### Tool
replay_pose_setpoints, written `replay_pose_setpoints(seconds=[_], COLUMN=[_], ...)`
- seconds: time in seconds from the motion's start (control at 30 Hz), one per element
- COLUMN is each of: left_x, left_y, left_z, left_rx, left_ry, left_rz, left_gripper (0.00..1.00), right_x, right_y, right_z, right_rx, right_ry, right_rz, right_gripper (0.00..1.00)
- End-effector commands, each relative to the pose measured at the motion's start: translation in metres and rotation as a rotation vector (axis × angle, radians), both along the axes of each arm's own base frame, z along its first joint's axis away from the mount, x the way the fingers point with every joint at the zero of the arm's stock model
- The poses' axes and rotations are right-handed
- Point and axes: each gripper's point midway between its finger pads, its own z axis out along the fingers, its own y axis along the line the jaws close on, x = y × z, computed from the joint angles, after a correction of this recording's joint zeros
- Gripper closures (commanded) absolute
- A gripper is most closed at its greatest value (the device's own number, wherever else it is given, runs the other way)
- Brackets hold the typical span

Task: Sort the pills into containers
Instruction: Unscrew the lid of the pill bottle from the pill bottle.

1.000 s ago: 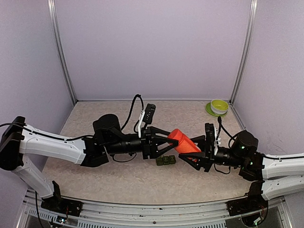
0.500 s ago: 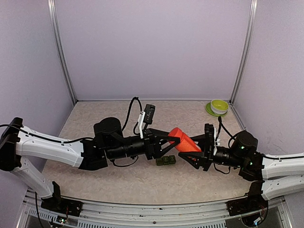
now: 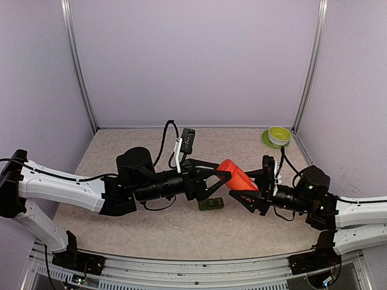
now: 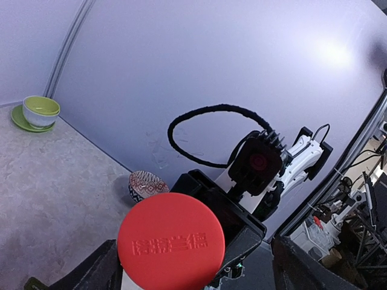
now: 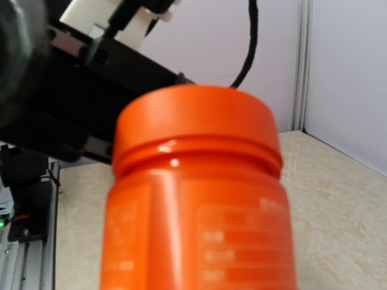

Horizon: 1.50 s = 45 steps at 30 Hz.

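Observation:
The red-orange bottle (image 3: 237, 176) hangs tilted in the air over the table's middle, cap toward the left. My right gripper (image 3: 246, 194) is shut on its body; the bottle fills the right wrist view (image 5: 199, 205) and hides the fingers there. My left gripper (image 3: 221, 180) is open, its fingers spread on either side of the bottle's red cap (image 4: 171, 241) without clearly touching it. The containers (image 3: 211, 204), a strip of three dark-green boxes, lie on the table just below the two grippers. No loose pills show.
A green bowl on a green saucer (image 3: 279, 135) stands at the back right corner and also shows in the left wrist view (image 4: 40, 112). A small patterned bowl (image 4: 148, 185) sits on the table behind the right arm. Walls close in three sides.
My left gripper has opened wider at the bottle's cap. The right gripper still holds the bottle tilted toward the left gripper.

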Motion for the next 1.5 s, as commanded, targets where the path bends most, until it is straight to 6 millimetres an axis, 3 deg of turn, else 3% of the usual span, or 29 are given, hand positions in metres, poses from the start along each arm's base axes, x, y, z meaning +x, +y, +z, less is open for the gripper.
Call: replay_pose_setpoints(seconds=[0.0,0.1,0.27,0.4,0.8,1.1,1.27,1.47], left_x=[-0.009,-0.006,-0.001,-0.007,-0.042,-0.043,-0.043,-0.039], left_y=[0.004,0.012,0.021,0.018,0.0,0.001,0.002,0.006], left_z=[0.033,0.035,0.033,0.032,0.024,0.019,0.015,0.015], left_rx=[-0.089,-0.091,-0.1,-0.115,-0.122,-0.109,-0.097,-0.102], left_ry=[-0.067,-0.128,-0.207,-0.254,-0.32,-0.309,-0.329,-0.319], left_rz=[-0.032,-0.013,-0.069,-0.144,-0.33,-0.321,-0.308,-0.277], left_gripper=[0.12,0.02,0.01,0.01,0.01,0.11,0.17,0.18], right_x=[0.0,-0.007,-0.024,-0.03,-0.027,-0.014,-0.006,-0.008], right_y=[-0.004,-0.003,0.004,0.012,0.031,0.026,0.016,0.01], right_z=[0.01,0.014,0.023,0.024,0.022,0.012,0.015,0.024], right_rx=[0.039,0.054,0.096,0.118,0.139,0.139,0.137,0.136], right_ry=[-0.001,0.012,0.06,0.099,0.146,0.181,0.164,0.124], right_rz=[-0.006,0.036,0.154,0.216,0.275,0.19,0.114,0.097], right_gripper=[0.86,0.86,0.86,0.86,0.85,0.84,0.84,0.84])
